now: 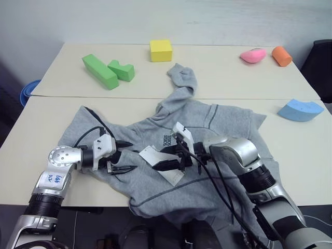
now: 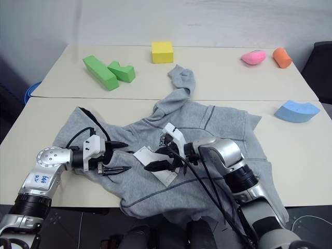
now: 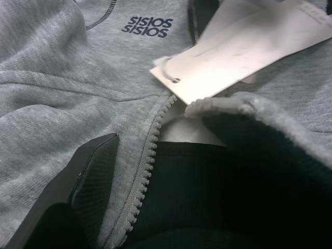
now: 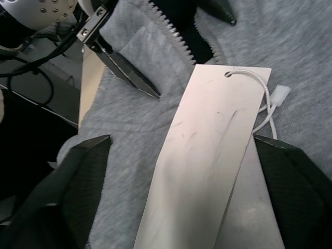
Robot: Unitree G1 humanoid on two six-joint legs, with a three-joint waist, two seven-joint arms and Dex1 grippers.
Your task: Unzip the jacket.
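Jacket (image 1: 207,129) looks soft, light, bunches easily; both left gripper (image 1: 124,155) and right gripper (image 4: 181,155) wide open, empty; pinch fabric beside zipper (image 3: 148,161), at 9 o'clock of paper tag (image 4: 207,155).

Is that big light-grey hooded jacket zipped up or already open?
Partly open: on the light-grey hooded jacket, bare zipper teeth edge a dark gap. Beyond the white tag, cannot tell.

Premises read as a robotics lab or test room. Two plain beige tables (image 1: 218,72) are pushed together against a bare pale wall (image 1: 155,21) at the top of the frame. Coloured foam blocks (image 1: 106,71) are laid out as test props across the upper frame, yellow block (image 1: 161,50) included.
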